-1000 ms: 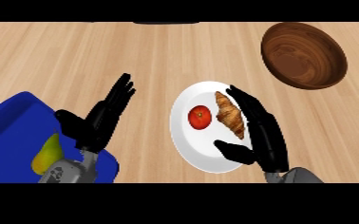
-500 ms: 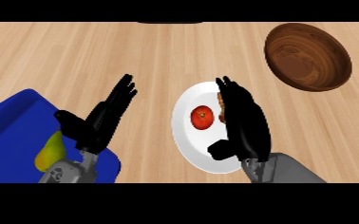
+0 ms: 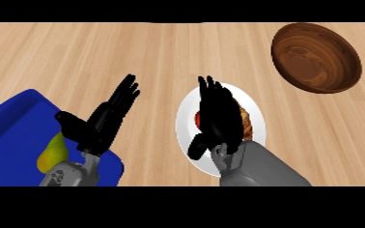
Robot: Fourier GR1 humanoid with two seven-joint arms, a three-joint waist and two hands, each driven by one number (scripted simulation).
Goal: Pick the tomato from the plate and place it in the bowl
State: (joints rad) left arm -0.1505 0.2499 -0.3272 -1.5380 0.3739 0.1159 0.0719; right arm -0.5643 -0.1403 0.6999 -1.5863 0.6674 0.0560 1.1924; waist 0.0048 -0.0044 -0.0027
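My right robot hand hangs over the white plate, fingers stretched out straight toward the far rim and thumb spread low near the plate's near edge, so it is wide and holding nothing. Under its palm only a sliver of the tomato shows, red, at the left side of my fingers; I cannot tell whether my palm touches it or merely covers it. On the other side of my hand a brown pastry peeks out, lying on the same plate just beside the tomato. I judge the step in hand to be the reach and grasp: I am positioned above the tomato but have not closed on it. The next move calls for settling down and curling fingers and thumb round the tomato alone, without catching the pastry or shoving the plate, then lifting and carrying it up and to the right to the wooden bowl, which sits well apart on the worktop. My left robot hand rests open, fingers up, over the edge of a blue tray that holds a pear.
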